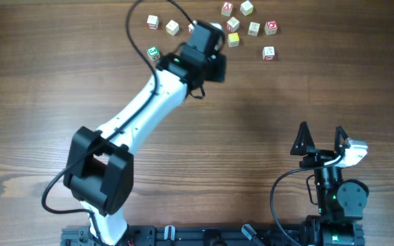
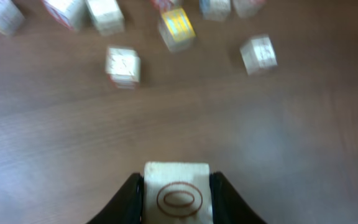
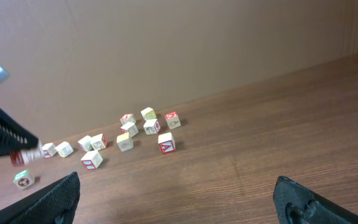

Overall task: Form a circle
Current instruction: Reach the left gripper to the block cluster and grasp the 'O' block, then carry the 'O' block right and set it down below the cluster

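No circle yet. The little blocks (image 1: 232, 24) sit in a loose bunch w/ gaps at the far side of the table (image 1: 286, 89). My L gripper (image 2: 177, 185) squeezes one block (image 2: 178, 200) w/ a red oval, near the bunch. R gripper (image 1: 321, 127): wide open, empty, far off. Step now, I think: carrying. Next: set it down on bare table, clear of the other blocks, softly, no bumps.

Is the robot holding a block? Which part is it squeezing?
Yes. The left gripper holds one white cube by two opposite sides, between its jaws. The right gripper is open and holds nothing.
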Available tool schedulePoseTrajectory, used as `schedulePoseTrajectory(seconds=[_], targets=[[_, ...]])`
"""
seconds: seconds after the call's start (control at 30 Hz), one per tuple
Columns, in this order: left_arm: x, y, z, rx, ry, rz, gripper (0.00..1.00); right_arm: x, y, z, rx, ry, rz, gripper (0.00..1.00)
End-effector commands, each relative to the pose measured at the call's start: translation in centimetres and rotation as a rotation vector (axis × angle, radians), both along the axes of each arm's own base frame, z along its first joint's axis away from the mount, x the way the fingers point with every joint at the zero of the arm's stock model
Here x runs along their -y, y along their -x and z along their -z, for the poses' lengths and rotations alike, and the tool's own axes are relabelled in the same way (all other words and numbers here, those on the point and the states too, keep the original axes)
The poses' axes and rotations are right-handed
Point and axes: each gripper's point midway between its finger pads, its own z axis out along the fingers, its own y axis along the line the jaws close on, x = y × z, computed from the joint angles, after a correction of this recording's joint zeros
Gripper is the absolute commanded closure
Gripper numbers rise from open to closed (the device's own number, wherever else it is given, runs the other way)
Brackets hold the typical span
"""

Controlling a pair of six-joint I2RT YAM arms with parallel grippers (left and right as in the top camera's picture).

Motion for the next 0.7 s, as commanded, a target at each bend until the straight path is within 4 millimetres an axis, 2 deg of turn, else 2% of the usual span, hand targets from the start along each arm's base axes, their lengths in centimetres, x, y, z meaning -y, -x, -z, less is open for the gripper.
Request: schedulePoseTrajectory(seconds=[0.0, 0.3, 0.53, 0.67], targets=[[0.9, 1.4, 2.2, -0.033, -0.080, 0.039, 0.86, 0.2, 0.0, 0.0, 0.001, -0.003, 0.010, 0.00], [1.7, 1.1, 7.9, -0.103, -0.121, 0.043, 0.87, 0.2, 0.0, 0.0, 0.001, -0.003, 0.010, 0.00], [4.7, 2.0, 12.0, -0.169, -0.063, 0.122, 0.87, 0.2, 0.0, 0.0, 0.001, -0.003, 0.010, 0.00], [5.7, 2.7, 12.8, -0.171, -0.068, 0.146, 0.87, 0.2, 0.0, 0.0, 0.001, -0.003, 0.010, 0.00]])
